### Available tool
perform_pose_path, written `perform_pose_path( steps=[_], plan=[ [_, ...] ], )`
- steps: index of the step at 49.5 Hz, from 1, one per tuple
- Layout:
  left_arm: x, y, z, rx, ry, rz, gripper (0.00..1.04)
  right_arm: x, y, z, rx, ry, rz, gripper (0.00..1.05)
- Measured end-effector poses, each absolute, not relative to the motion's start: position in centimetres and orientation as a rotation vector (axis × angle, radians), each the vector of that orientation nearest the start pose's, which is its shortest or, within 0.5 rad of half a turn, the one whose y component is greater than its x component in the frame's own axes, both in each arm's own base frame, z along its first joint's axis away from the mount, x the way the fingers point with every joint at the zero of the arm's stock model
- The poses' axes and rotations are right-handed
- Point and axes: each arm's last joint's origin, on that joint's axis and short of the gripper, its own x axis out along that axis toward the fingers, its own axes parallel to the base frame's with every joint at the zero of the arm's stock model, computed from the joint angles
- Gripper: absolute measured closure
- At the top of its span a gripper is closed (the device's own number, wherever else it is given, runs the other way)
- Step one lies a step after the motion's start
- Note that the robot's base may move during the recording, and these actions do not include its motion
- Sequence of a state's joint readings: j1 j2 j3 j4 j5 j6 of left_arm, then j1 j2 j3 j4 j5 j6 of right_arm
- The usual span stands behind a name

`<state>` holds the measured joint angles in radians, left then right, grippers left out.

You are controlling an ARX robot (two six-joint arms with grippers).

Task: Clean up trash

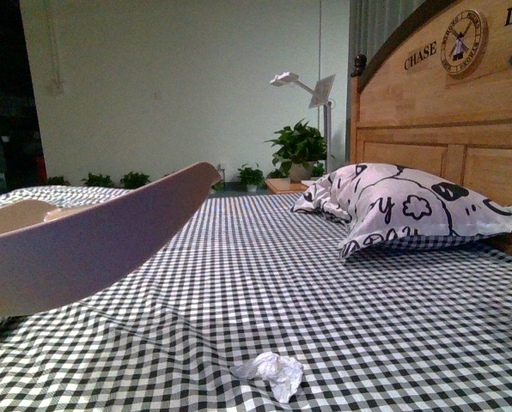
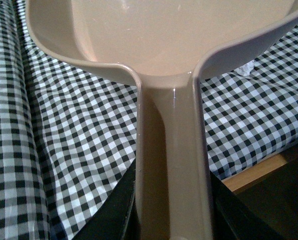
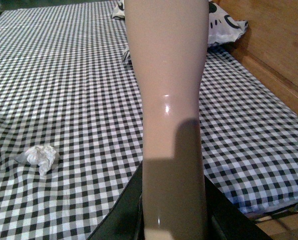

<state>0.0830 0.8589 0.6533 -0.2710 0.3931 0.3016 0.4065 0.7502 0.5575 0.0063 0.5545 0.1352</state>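
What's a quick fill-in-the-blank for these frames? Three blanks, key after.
1. The left gripper is shut on the handle of the ____.
2. The right gripper is shut on a second tan handle; the white wad on the checked sheet beside it is the ____.
3. The patterned pillow lies beside the wooden ____.
Missing: dustpan; trash; headboard.
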Motion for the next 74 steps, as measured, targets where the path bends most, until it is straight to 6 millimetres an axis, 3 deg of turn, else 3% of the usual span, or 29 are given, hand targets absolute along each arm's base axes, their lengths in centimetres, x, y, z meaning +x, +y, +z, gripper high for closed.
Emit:
perform_pose_path(
  steps=[6,11,30,42,74],
  plan=[
    [20.6,1.8,27.1,0.281,0.39,-0.426,0.78,16.2,5.3,27.8,0.048,0.155,-0.158,0.85],
    [22.5,2.7,26.1,0.415,0.397,-0.491,0.78,16.2,5.3,27.8,0.048,0.155,-0.159,0.85],
    [26.8,2.3,22.4,0.851,0.421,-0.658,0.78,16.2,5.3,27.8,0.049,0.155,-0.158,0.85],
    [28.5,1.6,20.9,0.87,0.446,-0.709,0.78,16.2,5.3,27.8,0.049,0.155,-0.158,0.85],
    [29.5,1.6,18.0,0.788,0.569,-0.812,0.78,16.2,5.3,27.8,0.048,0.155,-0.158,0.85]
  ],
)
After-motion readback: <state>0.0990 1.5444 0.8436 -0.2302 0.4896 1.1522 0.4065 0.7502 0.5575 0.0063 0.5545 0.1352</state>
